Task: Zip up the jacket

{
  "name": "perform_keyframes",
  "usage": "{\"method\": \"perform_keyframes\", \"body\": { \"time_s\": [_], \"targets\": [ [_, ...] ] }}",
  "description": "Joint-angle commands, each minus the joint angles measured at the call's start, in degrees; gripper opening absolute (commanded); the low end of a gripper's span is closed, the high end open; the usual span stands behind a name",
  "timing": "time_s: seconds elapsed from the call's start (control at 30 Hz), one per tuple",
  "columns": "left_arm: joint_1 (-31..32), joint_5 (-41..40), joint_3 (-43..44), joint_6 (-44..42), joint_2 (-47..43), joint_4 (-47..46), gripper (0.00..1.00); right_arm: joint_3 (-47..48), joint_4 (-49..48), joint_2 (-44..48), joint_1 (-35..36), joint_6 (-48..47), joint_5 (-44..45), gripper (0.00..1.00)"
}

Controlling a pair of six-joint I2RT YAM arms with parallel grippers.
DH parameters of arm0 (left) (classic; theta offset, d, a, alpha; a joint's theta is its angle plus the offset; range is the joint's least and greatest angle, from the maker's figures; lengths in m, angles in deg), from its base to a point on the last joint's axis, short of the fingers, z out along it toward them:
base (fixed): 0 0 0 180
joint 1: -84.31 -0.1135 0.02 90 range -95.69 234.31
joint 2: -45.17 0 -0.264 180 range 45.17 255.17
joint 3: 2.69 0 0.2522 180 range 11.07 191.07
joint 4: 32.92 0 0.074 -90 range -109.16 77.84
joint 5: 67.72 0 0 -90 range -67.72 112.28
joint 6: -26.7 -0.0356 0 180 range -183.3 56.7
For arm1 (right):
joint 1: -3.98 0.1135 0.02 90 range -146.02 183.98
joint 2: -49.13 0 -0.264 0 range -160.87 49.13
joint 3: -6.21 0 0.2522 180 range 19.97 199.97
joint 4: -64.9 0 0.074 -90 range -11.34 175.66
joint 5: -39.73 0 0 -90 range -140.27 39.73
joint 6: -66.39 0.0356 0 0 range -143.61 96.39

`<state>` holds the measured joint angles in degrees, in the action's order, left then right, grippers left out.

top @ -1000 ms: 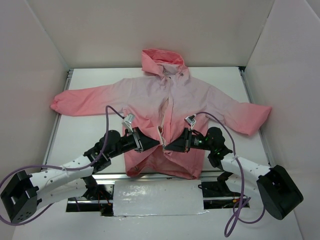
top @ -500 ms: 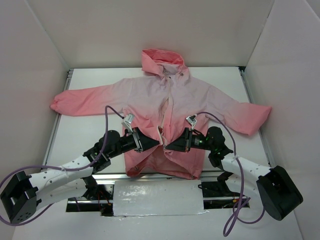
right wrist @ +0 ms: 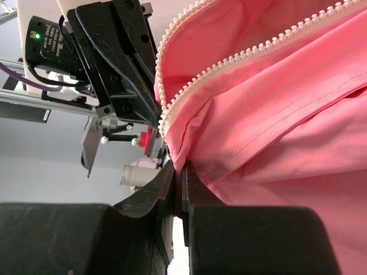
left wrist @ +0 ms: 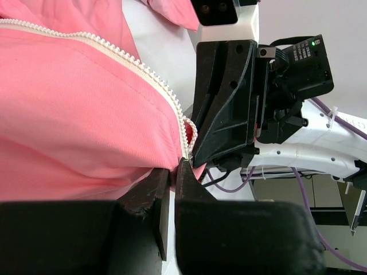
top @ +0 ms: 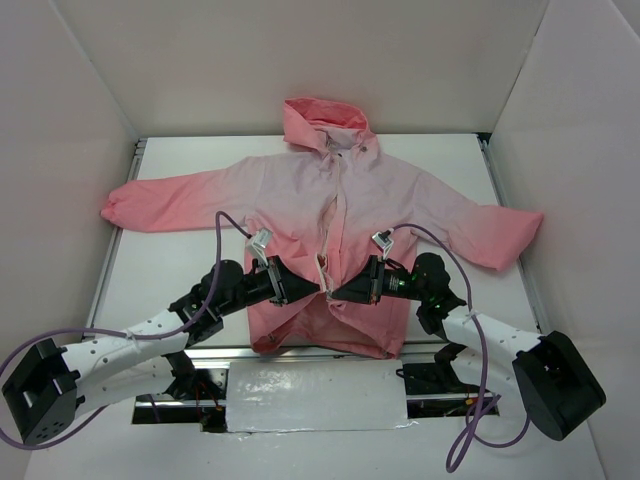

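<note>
The pink jacket (top: 380, 195) lies flat on the white table, hood at the back, sleeves spread, its front open along the pale zipper (top: 331, 215). My left gripper (top: 315, 288) and right gripper (top: 334, 293) meet tip to tip at the lower zipper, above the hem. In the left wrist view my left gripper (left wrist: 174, 171) is shut on the jacket's front edge beside the white zipper teeth (left wrist: 150, 73). In the right wrist view my right gripper (right wrist: 179, 171) is shut on the other front edge below its zipper teeth (right wrist: 241, 54).
White walls (top: 300, 50) enclose the table on three sides. A metal rail (top: 125, 215) runs along the left edge. A foil-covered plate (top: 315, 395) sits between the arm bases at the near edge. Purple cables loop over both arms.
Almost nothing differs. The left arm's cable loop and forearm have shifted slightly to the right; both grippers stay closed at the lower zipper.
</note>
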<state>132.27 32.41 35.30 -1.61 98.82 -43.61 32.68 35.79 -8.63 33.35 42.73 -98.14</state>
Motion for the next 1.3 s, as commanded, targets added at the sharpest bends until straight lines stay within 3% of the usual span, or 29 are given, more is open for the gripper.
{"method": "perform_keyframes", "body": {
  "time_s": [0.0, 1.27],
  "targets": [
    [-0.2, 0.0, 2.0, -1.0, -0.2, -2.9, 0.0, 2.1, -2.7, 0.3, -0.3, -1.4, -1.6, 0.0],
    [-0.2, 0.1, 2.3, -0.7, 0.0, -2.3, 0.0, 1.9, -5.6, 0.5, -1.3, -1.6, -3.2, 0.0]
  ]
}}
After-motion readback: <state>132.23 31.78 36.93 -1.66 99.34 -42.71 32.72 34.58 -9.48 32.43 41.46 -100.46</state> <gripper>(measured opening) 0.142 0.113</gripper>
